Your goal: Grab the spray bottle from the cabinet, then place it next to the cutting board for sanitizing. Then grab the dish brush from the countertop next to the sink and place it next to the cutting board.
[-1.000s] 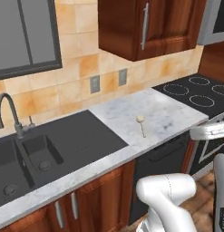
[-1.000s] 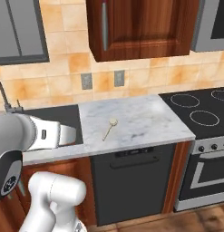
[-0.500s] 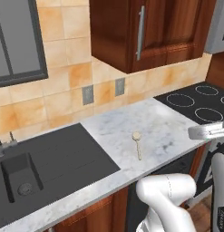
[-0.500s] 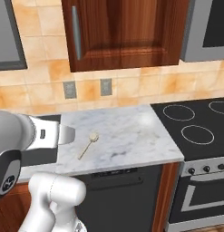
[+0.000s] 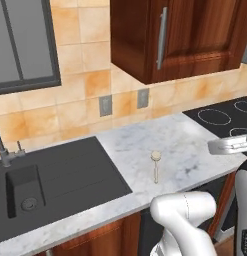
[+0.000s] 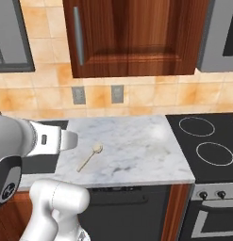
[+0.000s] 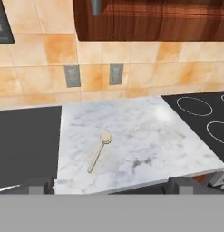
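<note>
On countertop (image 7: 145, 149), dish brush (image 7: 99, 152) mid-slab

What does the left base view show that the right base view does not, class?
Left base view alone: the sink with its tap. Right base view alone: the oven knobs under the stove, and a dark appliance top right. Both: the dish brush lying on the countertop, two wall sockets, the cupboard and the stove.
</note>
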Robot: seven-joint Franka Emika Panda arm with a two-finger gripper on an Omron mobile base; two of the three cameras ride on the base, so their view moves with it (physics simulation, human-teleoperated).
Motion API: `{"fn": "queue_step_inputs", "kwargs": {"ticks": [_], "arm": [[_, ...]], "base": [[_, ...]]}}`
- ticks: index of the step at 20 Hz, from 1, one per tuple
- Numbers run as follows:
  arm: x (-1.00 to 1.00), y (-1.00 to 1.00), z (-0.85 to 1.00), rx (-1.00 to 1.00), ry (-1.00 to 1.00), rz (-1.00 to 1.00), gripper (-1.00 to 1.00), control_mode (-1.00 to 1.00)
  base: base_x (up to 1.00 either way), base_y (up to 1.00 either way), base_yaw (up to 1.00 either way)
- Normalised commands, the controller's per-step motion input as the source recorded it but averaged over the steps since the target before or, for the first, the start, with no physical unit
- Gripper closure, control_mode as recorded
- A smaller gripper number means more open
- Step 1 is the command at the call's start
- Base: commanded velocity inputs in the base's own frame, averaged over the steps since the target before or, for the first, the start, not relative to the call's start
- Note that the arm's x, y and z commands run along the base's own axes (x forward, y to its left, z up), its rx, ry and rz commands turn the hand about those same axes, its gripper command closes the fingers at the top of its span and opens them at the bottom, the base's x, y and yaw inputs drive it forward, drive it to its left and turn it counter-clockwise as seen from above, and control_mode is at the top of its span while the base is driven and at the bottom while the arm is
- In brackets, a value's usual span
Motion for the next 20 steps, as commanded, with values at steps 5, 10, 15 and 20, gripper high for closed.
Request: {"fn": "queue_step_inputs", "kwargs": {"ticks": [5,10,15,20], "arm": [[0.08,0.00,-0.05,0.00,0.01,0.02,-1.00,-1.00],[0.56,0.05,-0.39,0.00,0.10,0.03,-1.00,-1.00],[0.41,0.44,-0.57,-0.10,0.13,-0.09,-1.00,-1.00],[0.26,0.11,-0.95,-0.03,0.18,-0.14,-1.00,-1.00]], "base": [[0.40,-0.07,0.12],[0.00,0.00,0.00],[0.00,0.00,0.00],[0.00,0.00,0.00]]}}
